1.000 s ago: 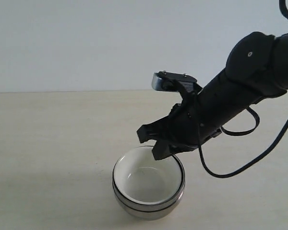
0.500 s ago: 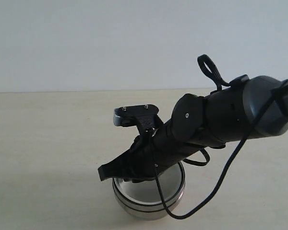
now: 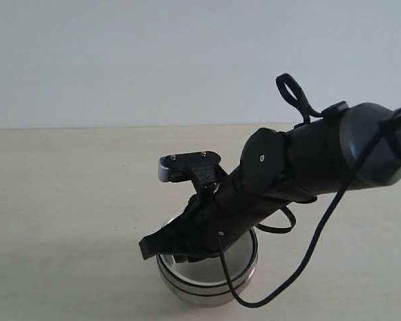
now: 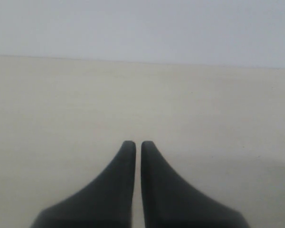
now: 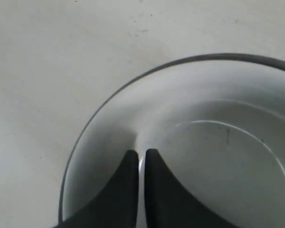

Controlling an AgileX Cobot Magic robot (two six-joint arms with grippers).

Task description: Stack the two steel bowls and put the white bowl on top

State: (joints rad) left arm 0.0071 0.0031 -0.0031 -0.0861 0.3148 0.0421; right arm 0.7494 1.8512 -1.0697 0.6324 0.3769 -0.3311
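The two steel bowls [image 3: 204,289] stand nested as one shiny stack near the table's front, a dark seam between their rims. The white bowl [image 5: 218,156] sits inside the top one; in the exterior view only a sliver of its inside [image 3: 239,249] shows past the arm. My right gripper [image 5: 140,153] is shut, its tips down inside the white bowl against the inner wall, with nothing between them. In the exterior view that right gripper [image 3: 148,249] reaches across the stack to its left rim. My left gripper [image 4: 134,143] is shut over bare table, away from the bowls.
The beige table [image 3: 67,200] runs back to a plain pale wall [image 3: 120,60]. The right arm's loose black cable [image 3: 301,267] hangs down beside the stack. No other objects show.
The right arm has come down and leftward from above the bowls' far rim, its jaws shut, until its fingers lie inside the white bowl. In the last half second it has barely moved.
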